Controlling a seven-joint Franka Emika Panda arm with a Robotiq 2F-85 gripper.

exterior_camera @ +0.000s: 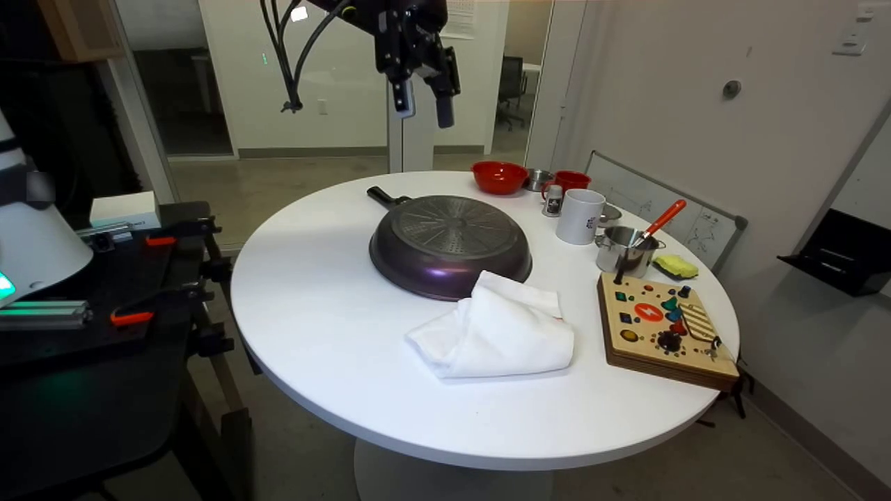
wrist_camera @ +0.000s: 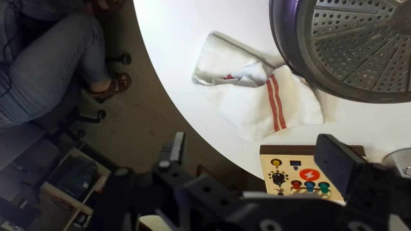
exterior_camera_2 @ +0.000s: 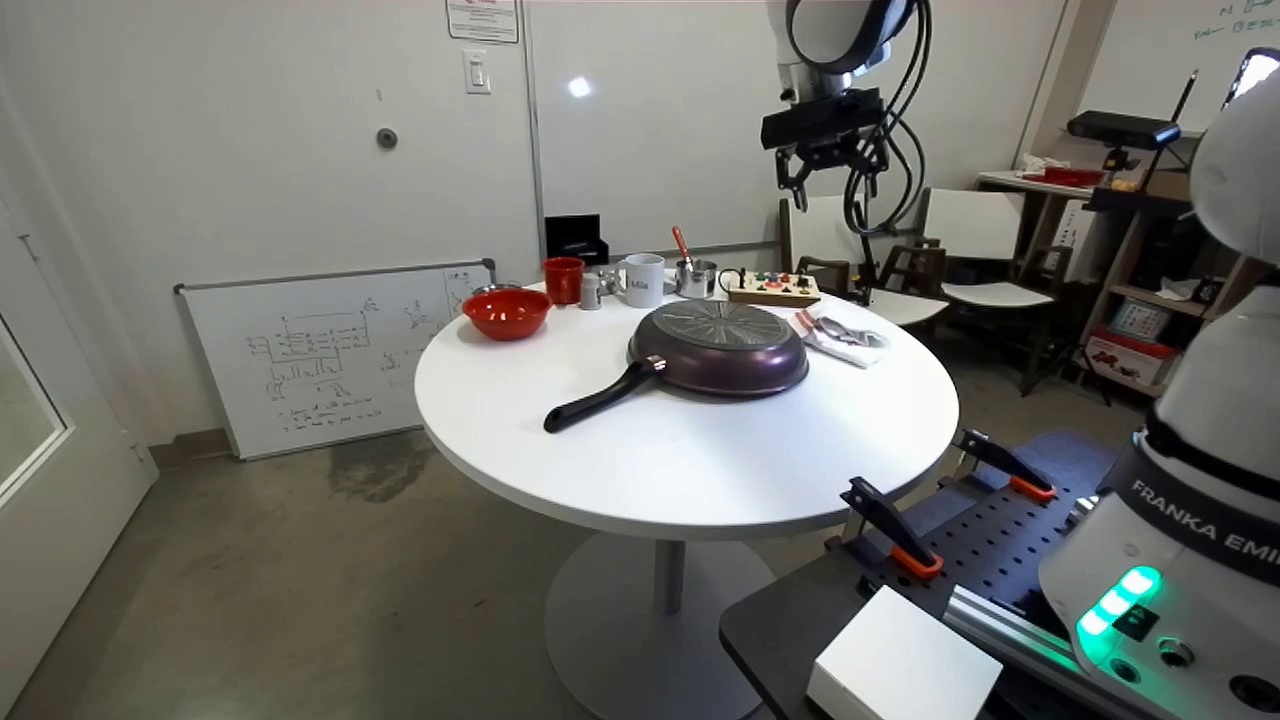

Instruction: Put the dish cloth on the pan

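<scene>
The dish cloth (exterior_camera: 511,334) is white with red stripes and lies folded and rumpled on the white round table. It also shows in the wrist view (wrist_camera: 247,102) and in an exterior view (exterior_camera_2: 850,345). The pan (exterior_camera: 452,236) is dark purple and lies upside down, base up, beside the cloth; it also shows in an exterior view (exterior_camera_2: 725,350) and the wrist view (wrist_camera: 301,54). The cloth lies close against the pan's rim; I cannot tell if they touch. My gripper (exterior_camera: 424,111) is open and empty, high above the table; its fingers (wrist_camera: 253,147) are wide apart in the wrist view.
A wooden board with knobs (exterior_camera: 665,327) lies near the cloth. A steel pot (exterior_camera: 623,254) with a red-handled utensil, a yellow sponge (exterior_camera: 675,266), a white mug (exterior_camera: 580,217), a shaker (exterior_camera: 553,202) and a red bowl (exterior_camera: 500,178) stand along the table edge. A seated person's leg (wrist_camera: 64,61) shows beyond the table.
</scene>
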